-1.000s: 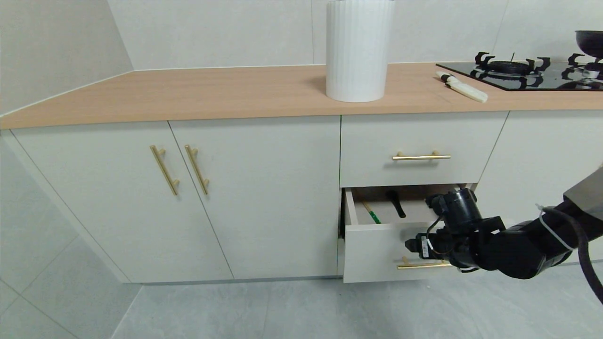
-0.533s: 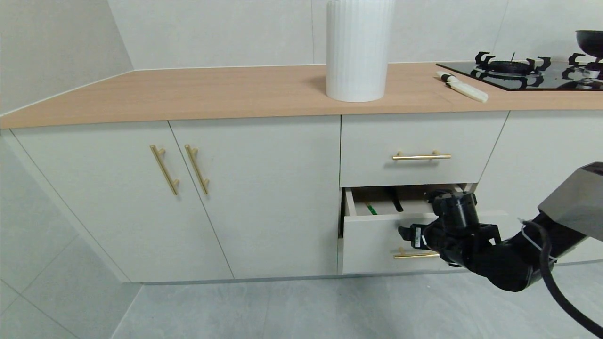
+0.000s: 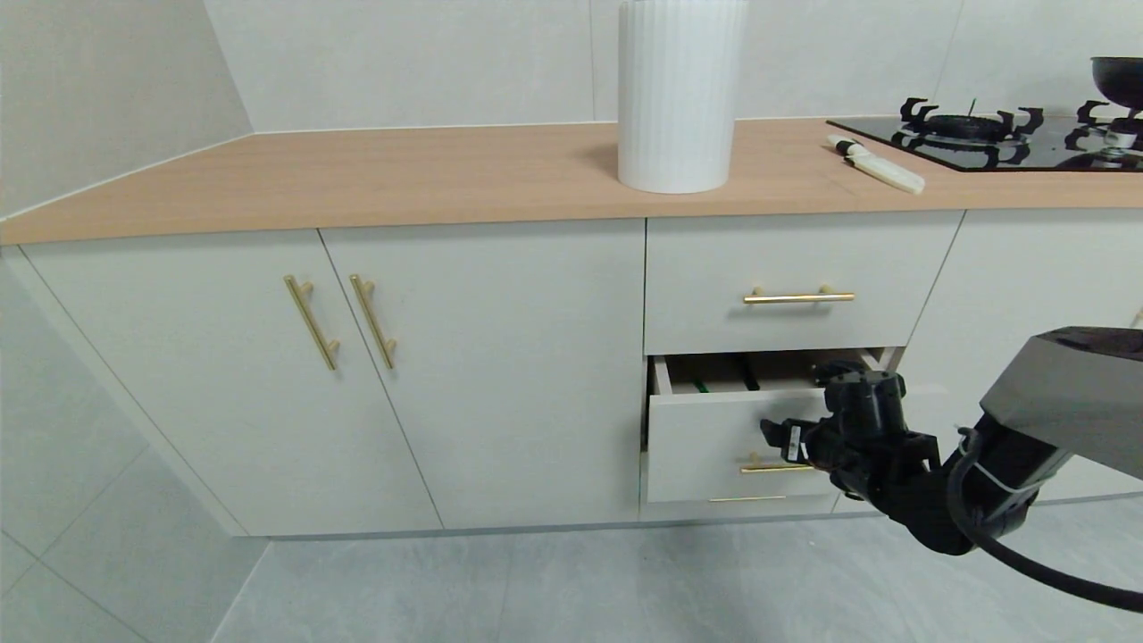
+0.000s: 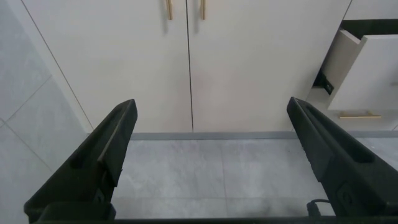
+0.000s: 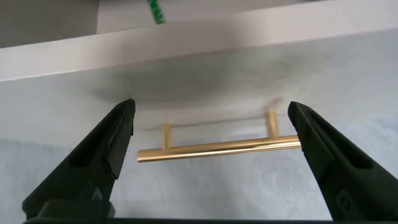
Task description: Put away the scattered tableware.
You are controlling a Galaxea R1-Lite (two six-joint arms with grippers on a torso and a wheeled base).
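The lower drawer (image 3: 714, 438) stands slightly open under the counter. Through the gap I see a green-marked stick (image 3: 701, 388) and a black utensil (image 3: 748, 384) inside. My right gripper (image 3: 779, 438) is close against the drawer front, just above its gold handle (image 3: 766, 466). In the right wrist view the right gripper (image 5: 211, 124) is open, its fingers spread either side of the gold handle (image 5: 217, 148). A cream-handled knife (image 3: 875, 163) lies on the counter beside the stove. My left gripper (image 4: 211, 118) is open and holds nothing, low in front of the cabinet doors (image 4: 189, 56).
A tall white ribbed container (image 3: 680, 94) stands on the wooden counter (image 3: 402, 179). A black gas stove (image 3: 982, 138) is at the back right. The upper drawer (image 3: 795, 281) is closed. Grey tiled floor (image 3: 536, 589) lies open below the cabinets.
The lower drawer has slid most of the way in. My right gripper has moved toward the cabinet with the drawer front.
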